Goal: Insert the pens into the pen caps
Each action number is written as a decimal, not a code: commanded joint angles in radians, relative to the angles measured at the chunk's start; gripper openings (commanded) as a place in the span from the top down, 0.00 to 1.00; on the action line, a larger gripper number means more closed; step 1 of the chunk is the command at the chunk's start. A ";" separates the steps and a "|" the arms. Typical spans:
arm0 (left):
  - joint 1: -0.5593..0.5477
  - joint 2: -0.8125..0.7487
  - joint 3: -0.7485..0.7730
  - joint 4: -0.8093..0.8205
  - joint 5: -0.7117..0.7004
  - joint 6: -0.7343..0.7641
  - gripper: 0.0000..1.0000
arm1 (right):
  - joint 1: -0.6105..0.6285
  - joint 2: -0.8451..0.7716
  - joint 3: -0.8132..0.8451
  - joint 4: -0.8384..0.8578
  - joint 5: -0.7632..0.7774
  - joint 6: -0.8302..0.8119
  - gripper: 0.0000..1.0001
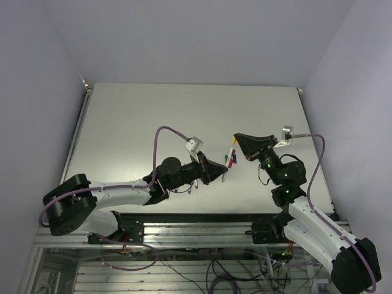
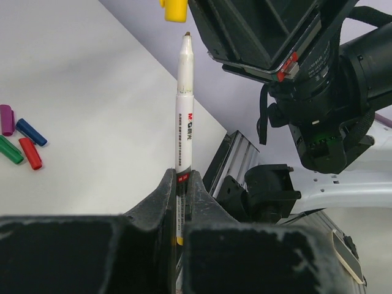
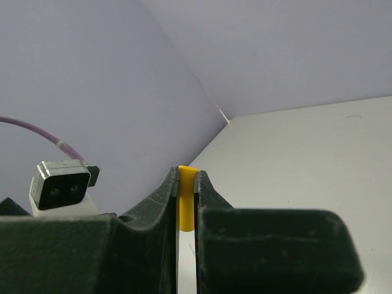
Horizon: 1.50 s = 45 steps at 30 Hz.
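Note:
My left gripper (image 2: 182,174) is shut on a whitish pen (image 2: 184,104) with its bare tip pointing straight up. Just beyond that tip hangs the yellow pen cap (image 2: 174,10), a small gap apart from it. My right gripper (image 3: 187,174) is shut on this yellow cap (image 3: 187,196), whose end pokes out past the fingertips. From above, the left gripper (image 1: 217,170) and right gripper (image 1: 240,143) face each other over the table's middle. Purple (image 2: 6,119), blue (image 2: 30,131), green (image 2: 9,150) and red (image 2: 29,153) caps lie together on the table.
The loose caps (image 1: 231,159) lie on the white table (image 1: 184,116) right under the two grippers. More pens (image 1: 195,186) lie partly hidden beneath the left arm. The metal rail of the arm bases (image 1: 202,229) runs along the near edge. Walls close the table's sides.

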 commanded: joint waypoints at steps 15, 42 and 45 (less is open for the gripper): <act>-0.009 0.018 0.019 0.077 -0.045 0.000 0.93 | 0.011 0.012 -0.013 0.046 -0.036 0.027 1.00; -0.009 0.020 -0.026 0.227 -0.123 0.013 0.93 | 0.030 0.084 0.002 -0.093 -0.186 0.035 1.00; -0.009 0.016 -0.012 0.211 -0.138 0.034 0.93 | 0.036 0.096 0.014 -0.149 -0.193 0.025 1.00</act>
